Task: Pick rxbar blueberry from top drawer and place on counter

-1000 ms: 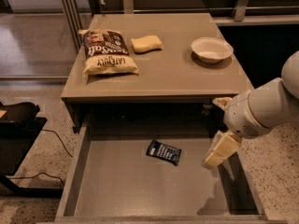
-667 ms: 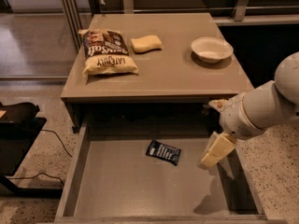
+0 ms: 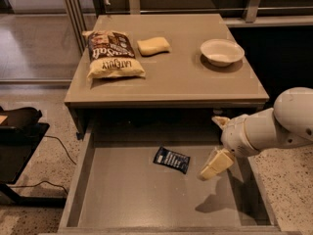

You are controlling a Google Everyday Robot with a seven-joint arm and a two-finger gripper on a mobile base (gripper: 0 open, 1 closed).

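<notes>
The white arm (image 3: pixel 274 126) reaches in from the right, its forearm angled down and leftward. Its gripper (image 3: pixel 209 147) hangs low at the end, cream fingers (image 3: pixel 215 164) spread well apart.

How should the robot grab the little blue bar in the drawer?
From straight above, pinching the rxbar blueberry across its narrow middle. It lies flat and slanted on the top drawer floor, so no edge sticks up for a sideways grab. The gripper hangs just right of it in the camera view.
</notes>
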